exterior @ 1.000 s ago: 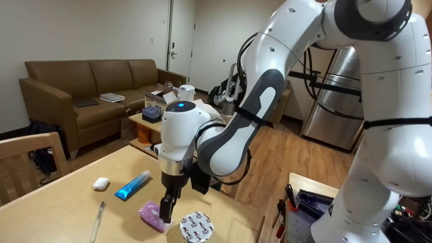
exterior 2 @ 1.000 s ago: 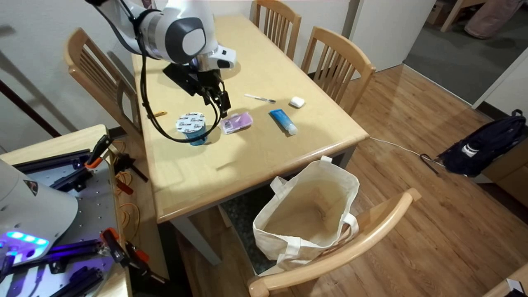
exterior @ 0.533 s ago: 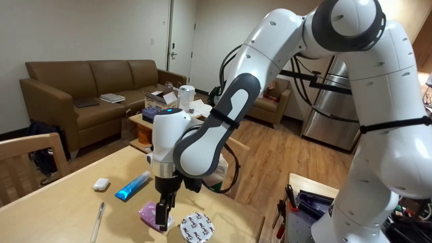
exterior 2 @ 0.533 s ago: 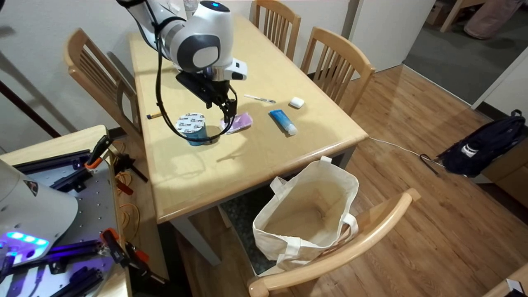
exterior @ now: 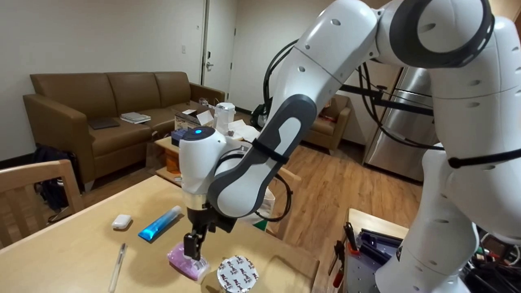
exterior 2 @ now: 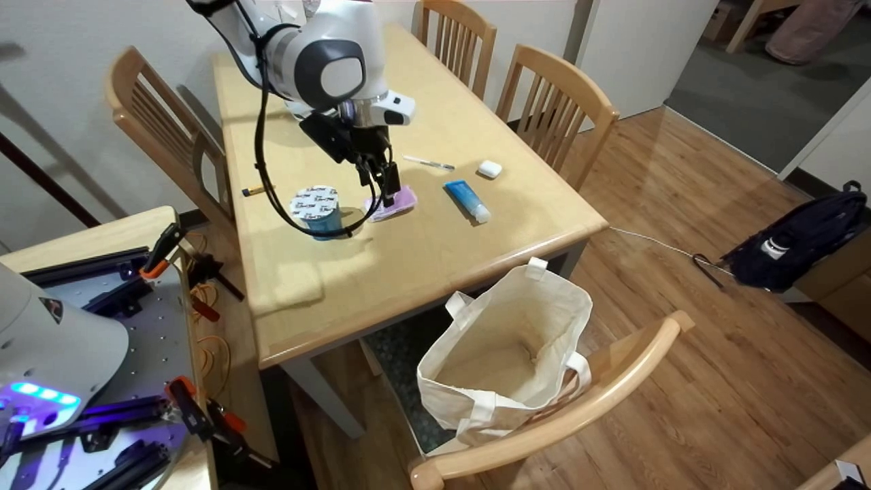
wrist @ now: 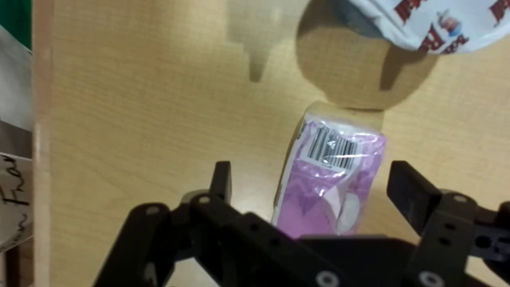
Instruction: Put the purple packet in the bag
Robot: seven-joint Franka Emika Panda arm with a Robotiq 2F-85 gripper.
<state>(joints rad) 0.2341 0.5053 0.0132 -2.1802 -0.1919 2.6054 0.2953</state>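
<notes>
The purple packet (exterior: 181, 258) lies flat on the wooden table; it also shows in an exterior view (exterior 2: 403, 200) and, with its barcode, in the wrist view (wrist: 326, 175). My gripper (wrist: 310, 171) is open and empty. In the wrist view its fingers stand on either side of the packet with gaps to both edges, and the packet's near end is hidden behind the gripper. In both exterior views the gripper (exterior: 193, 249) (exterior 2: 386, 189) points down over the packet and partly covers it. The bag (exterior 2: 446, 401), a cream tote with its mouth open, stands on a chair beside the table.
A foil-lidded cup (exterior: 237, 274) stands close to the packet's end. A blue tube (exterior: 159, 224), a white case (exterior: 121, 221) and a pen (exterior: 118, 264) lie on the table. The table edge (exterior 2: 442, 289) and chair back (exterior 2: 612, 408) flank the bag.
In the exterior views, my gripper has shifted from the packet's cup side to more directly over it and appears slightly turned. The packet, cup and bag have not moved.
</notes>
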